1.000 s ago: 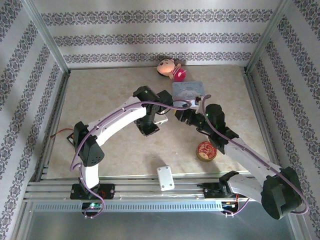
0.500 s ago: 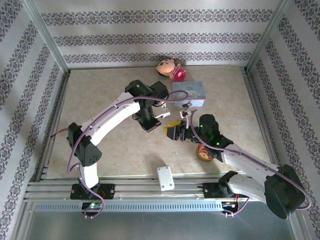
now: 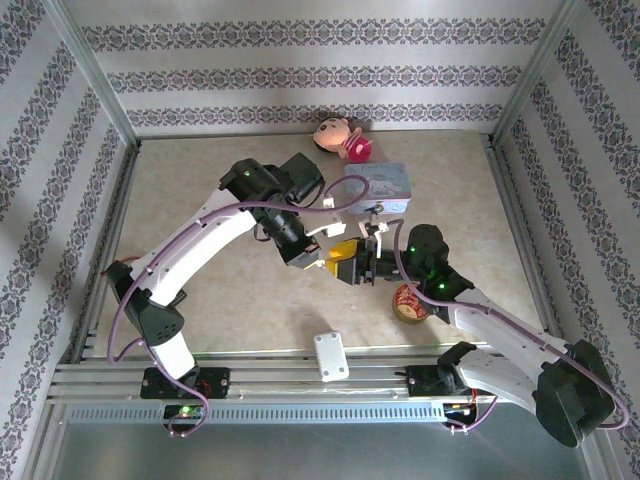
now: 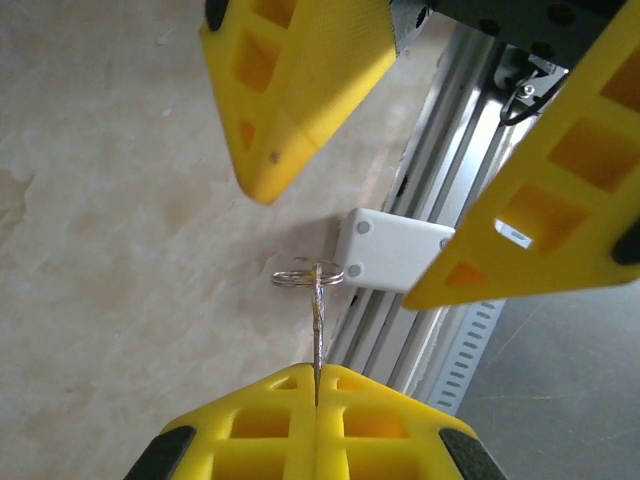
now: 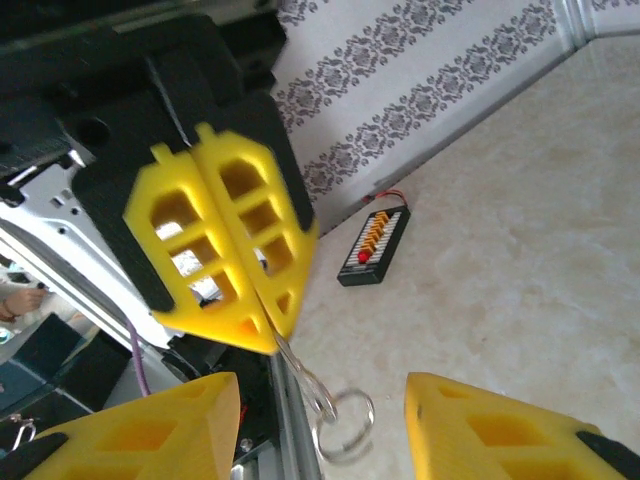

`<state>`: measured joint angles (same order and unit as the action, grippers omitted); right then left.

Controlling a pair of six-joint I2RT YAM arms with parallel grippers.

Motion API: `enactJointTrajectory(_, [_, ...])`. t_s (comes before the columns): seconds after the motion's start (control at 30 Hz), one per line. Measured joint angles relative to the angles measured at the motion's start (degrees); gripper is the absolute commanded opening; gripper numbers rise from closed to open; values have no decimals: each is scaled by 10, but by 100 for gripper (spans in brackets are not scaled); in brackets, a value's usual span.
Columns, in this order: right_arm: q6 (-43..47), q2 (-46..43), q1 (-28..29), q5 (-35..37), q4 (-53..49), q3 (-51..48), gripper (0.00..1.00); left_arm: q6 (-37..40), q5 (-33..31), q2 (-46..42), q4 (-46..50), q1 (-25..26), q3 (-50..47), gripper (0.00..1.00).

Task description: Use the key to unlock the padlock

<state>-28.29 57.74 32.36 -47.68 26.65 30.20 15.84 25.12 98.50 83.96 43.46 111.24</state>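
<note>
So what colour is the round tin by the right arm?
The round tin is red, clearest in the top view.

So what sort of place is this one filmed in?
Probably a lab's enclosed robot test booth: wallpapered panel walls in an aluminium frame, two arms bolted to a rail, and props like a doll.

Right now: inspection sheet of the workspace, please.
Surface: beige marbled tabletop, no spills seen.
Job's things: thin metal key with ring, held off the tabletop.
Clutter: pale-blue rectangular tin, round red tin, pink-dressed doll, white plastic plate at the near rail.
Grippers: left gripper shut on the key; right gripper open, straddling its ring.
Cables: purple cables along both arms; black connector board with red lead.
Surroundings: patterned wallpaper walls, aluminium frame.
</note>
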Motion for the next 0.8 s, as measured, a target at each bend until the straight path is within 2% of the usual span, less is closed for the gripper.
enactJointTrajectory(0.43, [-4,16,5,-39,5,34,40,13,49,-8,-21,-4,-10,0])
enactJointTrajectory(0.8, [-8,26,0,-41,9,37,42,16,75,-41,-40,-21,-30,0])
